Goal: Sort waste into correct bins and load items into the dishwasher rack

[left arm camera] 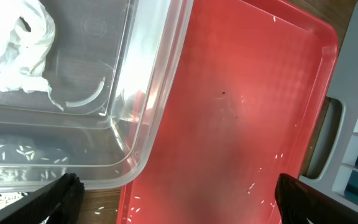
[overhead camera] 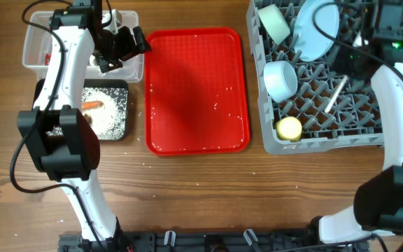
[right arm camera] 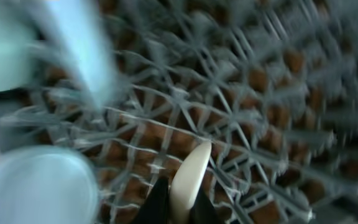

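**A:** What is the right pincer point(right arm camera: 179, 198) doing?
**B:** It is clenched on the white plastic spoon point(right arm camera: 190, 163), with a finger tight on each side, though that wrist view is blurred. The spoon slants over the pegs of the dishwasher rack point(overhead camera: 327, 142) at the desk's far right corner.
**A:** How will the spoon handle?
**B:** Light, stiff and slick, I'd judge. It could swivel in the grip, so it is best held mid-handle.
**A:** What is in the rack?
**B:** A light-blue plate point(overhead camera: 318, 31), a pale bowl point(overhead camera: 275, 22), a light-blue bowl point(overhead camera: 280, 78) and a yellow cup point(overhead camera: 290, 129).
**A:** And the left pincer point(left arm camera: 179, 205)?
**B:** It is released and empty, over a corner of the clear tub point(left arm camera: 148, 93) at the far left corner, with the tissue point(left arm camera: 14, 43) inside. The black bin point(overhead camera: 121, 85), nearer along the left edge, holds rice point(overhead camera: 110, 119) and carrot point(overhead camera: 93, 105). Stray grains point(left arm camera: 253, 186) dot the red tray point(left arm camera: 247, 74).
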`<action>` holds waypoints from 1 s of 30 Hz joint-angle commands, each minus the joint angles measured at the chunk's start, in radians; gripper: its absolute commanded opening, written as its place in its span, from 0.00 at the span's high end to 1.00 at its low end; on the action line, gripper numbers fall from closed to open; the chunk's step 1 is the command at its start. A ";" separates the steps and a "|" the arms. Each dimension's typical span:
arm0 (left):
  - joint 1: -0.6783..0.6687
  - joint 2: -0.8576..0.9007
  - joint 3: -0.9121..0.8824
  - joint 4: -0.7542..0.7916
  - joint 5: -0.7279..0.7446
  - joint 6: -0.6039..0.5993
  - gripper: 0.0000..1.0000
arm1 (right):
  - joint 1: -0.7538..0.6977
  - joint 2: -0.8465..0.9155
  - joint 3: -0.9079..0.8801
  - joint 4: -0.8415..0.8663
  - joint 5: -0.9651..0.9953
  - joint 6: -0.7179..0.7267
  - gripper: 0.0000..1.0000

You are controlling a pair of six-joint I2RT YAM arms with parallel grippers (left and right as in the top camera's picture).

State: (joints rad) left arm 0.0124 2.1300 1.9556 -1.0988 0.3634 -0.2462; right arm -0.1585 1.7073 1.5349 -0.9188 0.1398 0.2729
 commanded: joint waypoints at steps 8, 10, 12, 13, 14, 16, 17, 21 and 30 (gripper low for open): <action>-0.001 -0.009 0.012 0.000 -0.002 -0.009 0.00 | -0.025 0.015 -0.152 0.179 0.074 0.467 0.53; -0.001 -0.009 0.012 0.000 -0.002 -0.009 0.00 | -0.025 0.006 -0.151 0.183 0.036 0.461 0.25; -0.001 -0.009 0.012 0.000 -0.002 -0.009 0.00 | -0.025 -0.026 -0.151 0.181 -0.039 0.428 0.19; -0.001 -0.009 0.012 0.000 -0.002 -0.009 0.00 | -0.025 -0.053 -0.147 0.175 -0.084 0.403 0.16; -0.001 -0.009 0.012 0.000 -0.002 -0.009 0.00 | -0.025 -0.089 -0.138 0.161 -0.125 0.367 0.15; -0.001 -0.009 0.012 0.000 -0.002 -0.009 0.00 | -0.025 -0.197 -0.109 0.107 -0.241 0.196 0.15; -0.001 -0.009 0.012 0.000 -0.002 -0.009 0.00 | -0.025 -0.234 -0.100 0.084 -0.285 0.130 0.15; -0.001 -0.009 0.012 0.000 -0.002 -0.009 0.00 | -0.025 -0.492 -0.064 -0.097 -0.468 -0.002 0.00; -0.001 -0.009 0.012 0.000 -0.003 -0.009 0.00 | -0.025 -0.929 -0.064 -0.267 -0.193 0.040 0.00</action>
State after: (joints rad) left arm 0.0124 2.1300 1.9556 -1.0988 0.3637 -0.2462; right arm -0.1864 0.8604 1.4689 -1.1584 -0.2230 0.3347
